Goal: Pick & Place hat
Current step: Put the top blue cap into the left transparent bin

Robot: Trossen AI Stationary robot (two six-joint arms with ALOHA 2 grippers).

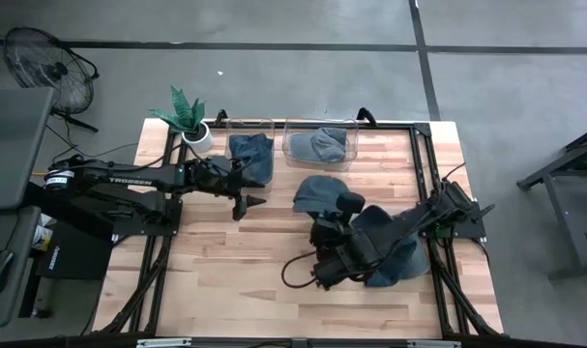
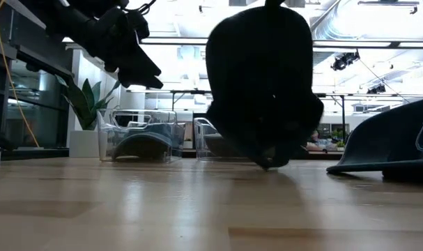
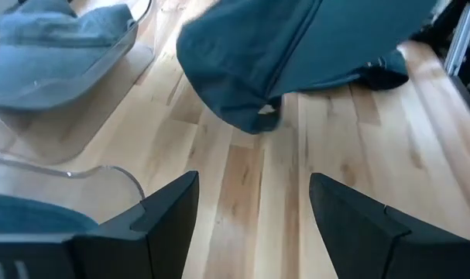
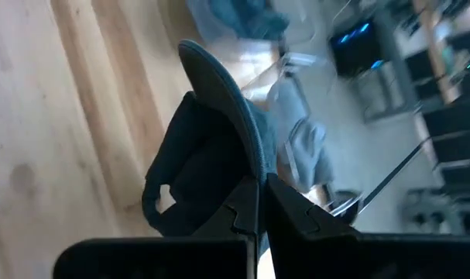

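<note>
A blue cap (image 1: pixel 314 191) hangs from my right gripper (image 1: pixel 342 205) over the middle of the table. It shows as a dark shape (image 2: pixel 263 84) in the low view, and I cannot tell whether its lowest part is on the wood. My right gripper is shut on it. My left gripper (image 1: pixel 251 201) hovers open to the left of the cap and above the table, with nothing between its fingers (image 3: pixel 254 225). The cap (image 3: pixel 281 54) shows ahead of it in the left wrist view. My right gripper pinches the cap's brim (image 4: pixel 246 147) between its two shut fingers, which close on the brim's thin edge. The crown (image 4: pixel 192 178) hangs beside the fingers. In the low view the cap hangs below the gripper, close over the table.
Two clear bins stand at the far edge, the left one (image 1: pixel 250 145) and the right one (image 1: pixel 320 145), each holding a blue hat. Another dark blue hat (image 1: pixel 395 256) lies on the table under the right arm. A potted plant (image 1: pixel 190 121) stands at the far left corner.
</note>
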